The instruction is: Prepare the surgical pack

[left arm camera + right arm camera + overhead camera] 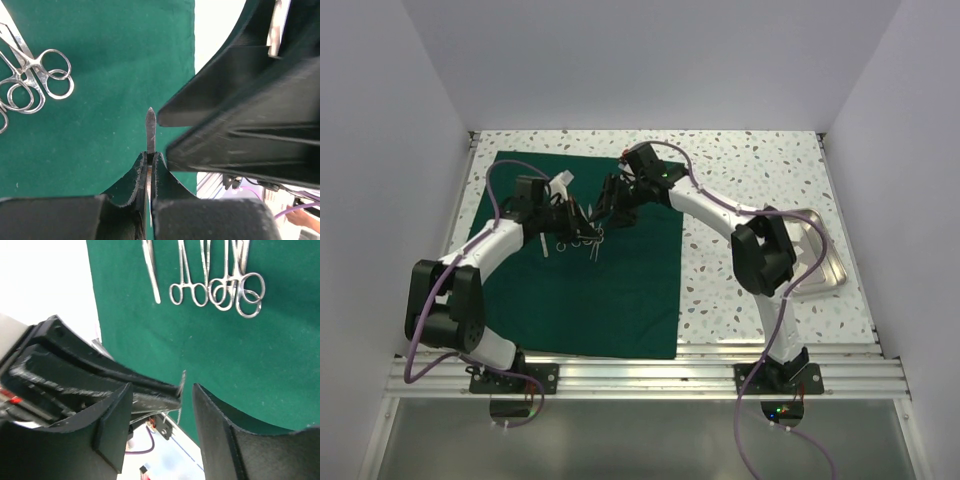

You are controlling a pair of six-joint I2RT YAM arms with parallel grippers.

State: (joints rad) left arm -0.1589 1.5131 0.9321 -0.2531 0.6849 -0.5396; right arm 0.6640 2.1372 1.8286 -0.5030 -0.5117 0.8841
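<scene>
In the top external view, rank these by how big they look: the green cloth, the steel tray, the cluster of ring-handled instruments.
1. green cloth, by far the largest.
2. steel tray, partly hidden behind the right arm, but clearly smaller than the cloth.
3. ring-handled instruments, a small cluster lying on the cloth.

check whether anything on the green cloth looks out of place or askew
Only the ring-handled instruments: they lie overlapped with their rings tangled, not spaced apart. The green cloth lies flat. The left gripper is shut on a thin metal tool, whose tip sits between the open fingers of the right gripper.
</scene>
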